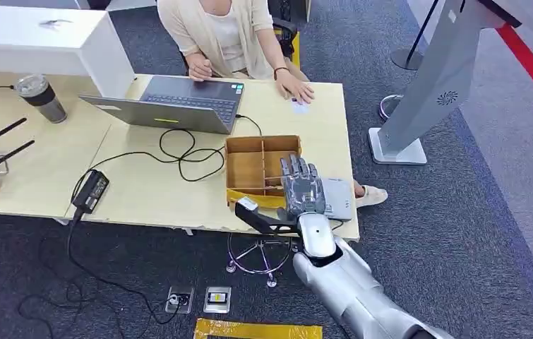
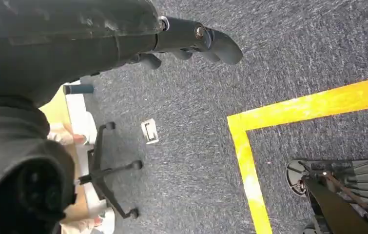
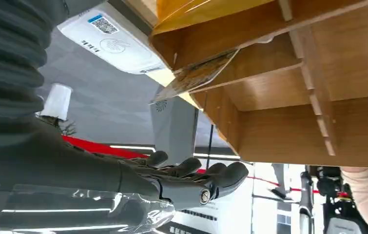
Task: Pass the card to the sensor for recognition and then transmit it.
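My right hand [image 1: 301,185] hovers flat, fingers spread, over the right end of a wooden divided box [image 1: 253,164] and the white card sensor [image 1: 337,198] next to it, near the table's front edge. It holds nothing. In the right wrist view a patterned card [image 3: 197,74] leans tilted in a compartment of the box [image 3: 289,97], with the sensor [image 3: 113,41] beside it and my empty fingers [image 3: 196,178] held apart from the card. My left hand [image 2: 191,41] hangs over the carpet, holding nothing.
A person [image 1: 224,35] sits across the table with one hand by a small white card [image 1: 298,107]. A laptop [image 1: 178,104], looping cable [image 1: 178,152], power brick [image 1: 92,191] and cup [image 1: 41,97] lie left. A black camera is mounted by my wrist. A grey kiosk [image 1: 433,85] stands right.
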Action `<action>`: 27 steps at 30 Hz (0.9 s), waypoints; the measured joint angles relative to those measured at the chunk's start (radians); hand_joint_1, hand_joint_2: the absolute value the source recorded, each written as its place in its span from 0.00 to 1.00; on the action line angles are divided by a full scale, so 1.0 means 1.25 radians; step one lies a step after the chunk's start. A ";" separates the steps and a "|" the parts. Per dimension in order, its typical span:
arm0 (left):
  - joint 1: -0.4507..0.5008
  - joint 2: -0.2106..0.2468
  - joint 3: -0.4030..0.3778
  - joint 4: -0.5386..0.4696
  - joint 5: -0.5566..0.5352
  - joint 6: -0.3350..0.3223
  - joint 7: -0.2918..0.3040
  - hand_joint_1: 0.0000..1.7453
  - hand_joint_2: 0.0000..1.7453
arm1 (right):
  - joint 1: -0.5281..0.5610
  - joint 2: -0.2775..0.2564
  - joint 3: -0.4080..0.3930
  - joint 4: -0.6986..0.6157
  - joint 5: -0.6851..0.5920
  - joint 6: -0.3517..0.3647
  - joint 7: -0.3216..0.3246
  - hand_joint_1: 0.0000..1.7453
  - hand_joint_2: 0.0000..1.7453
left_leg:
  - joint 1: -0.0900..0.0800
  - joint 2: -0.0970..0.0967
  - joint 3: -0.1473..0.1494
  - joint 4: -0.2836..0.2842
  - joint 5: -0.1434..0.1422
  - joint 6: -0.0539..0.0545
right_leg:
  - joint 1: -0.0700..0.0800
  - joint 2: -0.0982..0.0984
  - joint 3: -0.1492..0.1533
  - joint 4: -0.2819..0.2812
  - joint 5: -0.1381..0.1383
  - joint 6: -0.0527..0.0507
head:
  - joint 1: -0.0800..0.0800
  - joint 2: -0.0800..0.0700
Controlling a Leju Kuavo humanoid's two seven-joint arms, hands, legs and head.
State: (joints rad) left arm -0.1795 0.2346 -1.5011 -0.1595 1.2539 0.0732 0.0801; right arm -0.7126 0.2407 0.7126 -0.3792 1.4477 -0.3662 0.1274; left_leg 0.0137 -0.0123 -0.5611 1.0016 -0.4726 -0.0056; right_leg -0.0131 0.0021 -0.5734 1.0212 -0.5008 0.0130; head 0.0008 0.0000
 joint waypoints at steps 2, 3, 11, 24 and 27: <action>0.000 0.000 0.000 0.000 0.003 0.001 0.005 0.00 0.00 | 0.001 0.005 0.000 0.003 0.001 0.000 -0.002 0.00 1.00 | 0.000 0.000 0.000 0.000 0.000 0.000 | 0.000 0.000 0.000 0.000 0.000 0.000 | 0.000 0.000; 0.000 0.000 0.000 0.000 0.006 0.002 0.006 0.00 0.00 | 0.002 0.006 0.000 0.005 0.001 0.001 -0.002 0.00 1.00 | 0.000 0.000 0.000 0.000 0.000 0.000 | 0.000 0.000 0.000 0.000 0.000 0.000 | 0.000 0.000; 0.000 -0.001 0.000 0.000 0.014 0.008 0.017 0.00 0.00 | 0.005 0.016 0.001 0.018 -0.002 0.010 -0.009 0.00 1.00 | 0.000 0.000 0.000 0.000 0.000 0.000 | 0.000 0.000 0.000 0.000 0.000 0.000 | 0.000 0.000; 0.000 -0.001 0.000 0.000 0.016 0.009 0.020 0.00 0.00 | 0.005 0.016 0.001 0.024 -0.012 0.017 -0.019 0.00 1.00 | 0.000 0.000 0.000 0.000 0.000 0.000 | 0.000 0.000 0.000 0.000 0.000 0.000 | 0.000 0.000; 0.000 -0.001 0.000 0.000 0.016 0.009 0.020 0.00 0.00 | 0.006 0.016 0.000 0.024 -0.015 0.023 -0.019 0.00 1.00 | 0.000 0.000 0.000 0.000 0.000 0.000 | 0.000 0.000 0.000 0.000 0.000 0.000 | 0.000 0.000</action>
State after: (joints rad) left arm -0.1795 0.2335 -1.5011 -0.1595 1.2741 0.0839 0.1049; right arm -0.7049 0.2609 0.7130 -0.3491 1.4294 -0.3369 0.1041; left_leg 0.0137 -0.0123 -0.5611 1.0016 -0.4726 -0.0056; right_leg -0.0131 0.0022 -0.5736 1.0212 -0.5008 0.0130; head 0.0008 0.0000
